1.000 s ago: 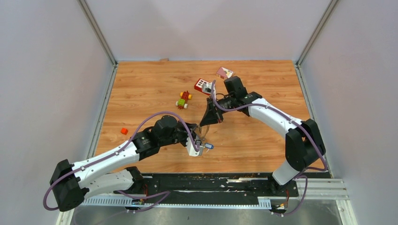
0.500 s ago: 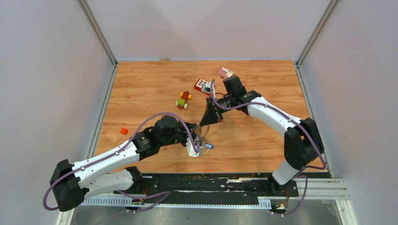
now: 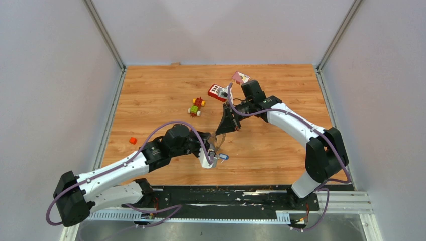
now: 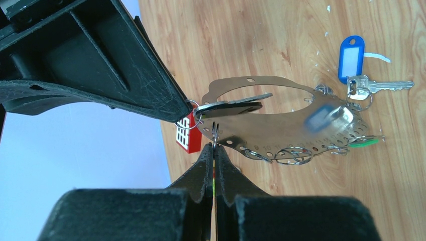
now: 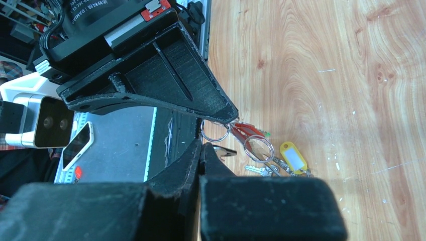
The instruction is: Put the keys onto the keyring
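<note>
By the one keyring (image 4: 281, 133) — one blue-tagged key (image 4: 350, 56).

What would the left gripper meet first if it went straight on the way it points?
The keyring: the left gripper is shut on its near edge, so going on pushes into that metal hoop. Just past it, off to one side, is the right gripper holding a key; depth there is unclear.
</note>
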You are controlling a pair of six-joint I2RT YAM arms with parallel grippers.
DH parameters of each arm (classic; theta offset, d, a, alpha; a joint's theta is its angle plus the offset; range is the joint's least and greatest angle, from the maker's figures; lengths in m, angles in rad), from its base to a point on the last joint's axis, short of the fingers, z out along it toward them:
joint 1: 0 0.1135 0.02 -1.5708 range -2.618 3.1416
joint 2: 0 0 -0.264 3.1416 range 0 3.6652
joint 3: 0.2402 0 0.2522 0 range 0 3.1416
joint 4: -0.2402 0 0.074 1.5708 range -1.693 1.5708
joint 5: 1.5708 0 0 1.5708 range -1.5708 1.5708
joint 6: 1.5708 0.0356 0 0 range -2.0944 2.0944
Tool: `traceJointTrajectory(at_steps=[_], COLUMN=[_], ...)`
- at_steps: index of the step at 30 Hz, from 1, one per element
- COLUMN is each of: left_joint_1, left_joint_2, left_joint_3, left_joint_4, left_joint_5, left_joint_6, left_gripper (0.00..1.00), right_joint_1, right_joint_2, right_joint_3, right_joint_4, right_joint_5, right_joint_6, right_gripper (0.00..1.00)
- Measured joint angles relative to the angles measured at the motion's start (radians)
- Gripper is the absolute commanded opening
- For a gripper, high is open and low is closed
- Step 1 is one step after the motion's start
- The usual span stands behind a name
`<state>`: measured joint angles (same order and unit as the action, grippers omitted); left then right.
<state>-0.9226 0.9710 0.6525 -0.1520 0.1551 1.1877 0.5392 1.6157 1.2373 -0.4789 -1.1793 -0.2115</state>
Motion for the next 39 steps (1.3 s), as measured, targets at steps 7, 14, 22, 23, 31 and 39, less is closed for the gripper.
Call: traceJointTrajectory(at_steps=[7, 14, 22, 23, 31, 39], left_joint_1=[0.0, 0.0, 0.0, 0.0, 0.0, 0.0], left_joint_2=[0.0, 0.0, 0.0, 0.0, 0.001, 0.002], left_joint_3=[0.0, 0.0, 0.0, 0.0, 0.0, 0.0], left_joint_4=[0.0, 0.0, 0.0, 0.0, 0.0, 0.0], left_joint_5=[0.0, 0.0, 0.0, 0.0, 0.0, 0.0], left_joint_6=[-0.004, -0.009, -0.015, -0.015, -0.016, -0.016], left_gripper=[0.0, 0.0, 0.0, 0.0, 0.0, 0.0], right_joint_1=[0.006, 0.014, 0.023, 0.023, 0.028, 0.028], right_joint_2=[0.0, 0.0, 0.005, 0.007, 0.033, 0.034], right_joint_3=[0.0, 0.0, 0.0, 0.0, 0.0, 0.0], right_joint_4=[-0.003, -0.003, -0.002, -0.002, -0.002, -0.002], right_joint_5=[0.0, 0.0, 0.001, 0.002, 0.008, 0.013], right_joint_6=[0.0, 0.001, 0.001, 0.001, 0.013, 0.027], right_gripper=[0.0, 0.0, 0.0, 0.0, 0.0, 0.0])
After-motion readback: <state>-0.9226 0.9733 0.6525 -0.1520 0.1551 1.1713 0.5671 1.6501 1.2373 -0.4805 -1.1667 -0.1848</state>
